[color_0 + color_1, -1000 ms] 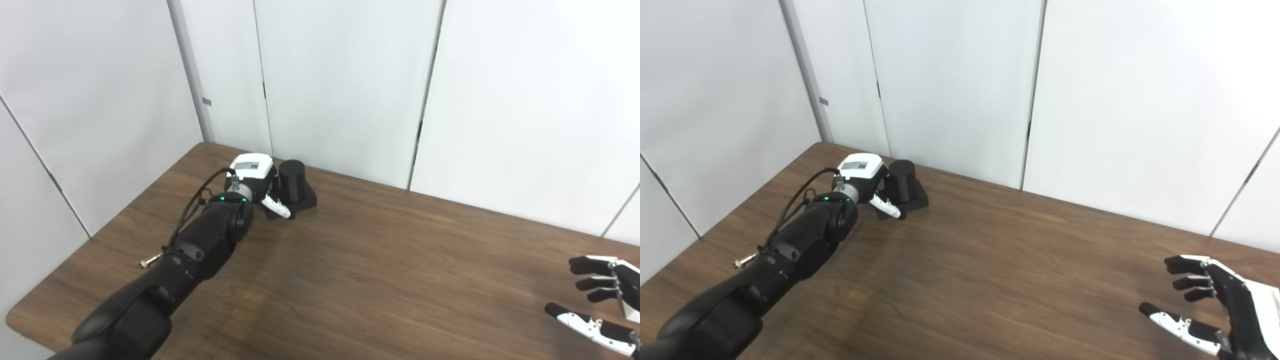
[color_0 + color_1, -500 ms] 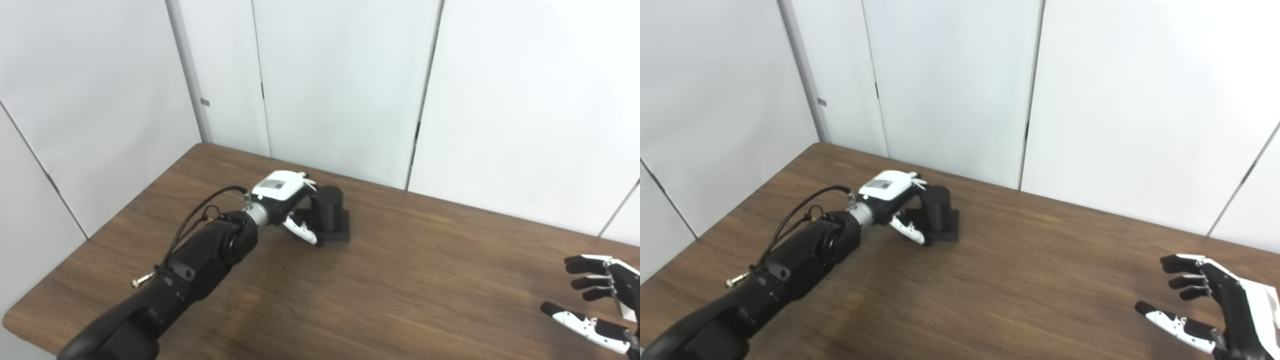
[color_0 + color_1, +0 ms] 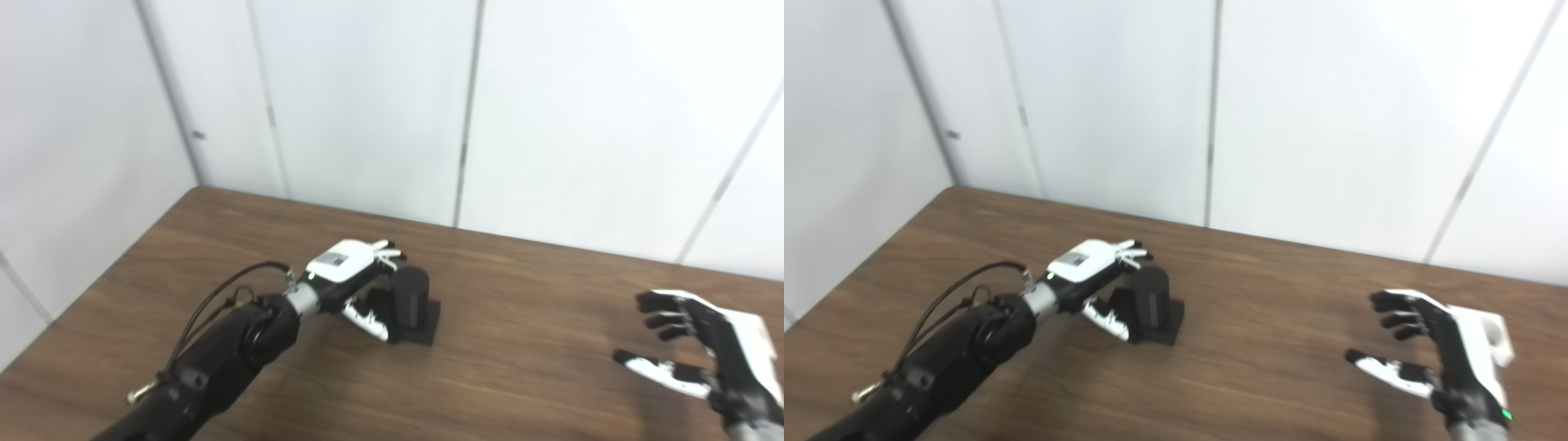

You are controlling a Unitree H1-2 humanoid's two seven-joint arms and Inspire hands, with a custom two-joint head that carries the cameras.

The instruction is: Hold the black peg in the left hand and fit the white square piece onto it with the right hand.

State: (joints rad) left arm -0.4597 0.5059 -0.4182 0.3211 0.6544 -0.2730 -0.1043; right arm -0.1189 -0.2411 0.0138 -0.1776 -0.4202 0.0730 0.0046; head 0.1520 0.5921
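Note:
The black peg (image 3: 410,298) stands upright on its square black base (image 3: 427,324) on the brown table (image 3: 520,380), left of the middle. My left hand (image 3: 350,274) is right beside it on its left. The straight, spread fingers (image 3: 387,250) reach past the peg's far side, and the thumb (image 3: 367,318) lies by the base's near corner. The hand is not wrapped around the peg. My right hand (image 3: 1433,346) hovers open at the right, holding nothing. A white block with a round hole (image 3: 1494,334) shows just behind it, most likely the white square piece.
White wall panels (image 3: 367,104) rise directly behind the table's far edge (image 3: 520,239). The table's left edge (image 3: 92,278) runs diagonally beside my left arm (image 3: 208,373). Bare wood lies between the two hands.
The camera has turned to the right. My left hand and the peg have come away from the far left corner toward the table's middle. The white block has come more fully into view.

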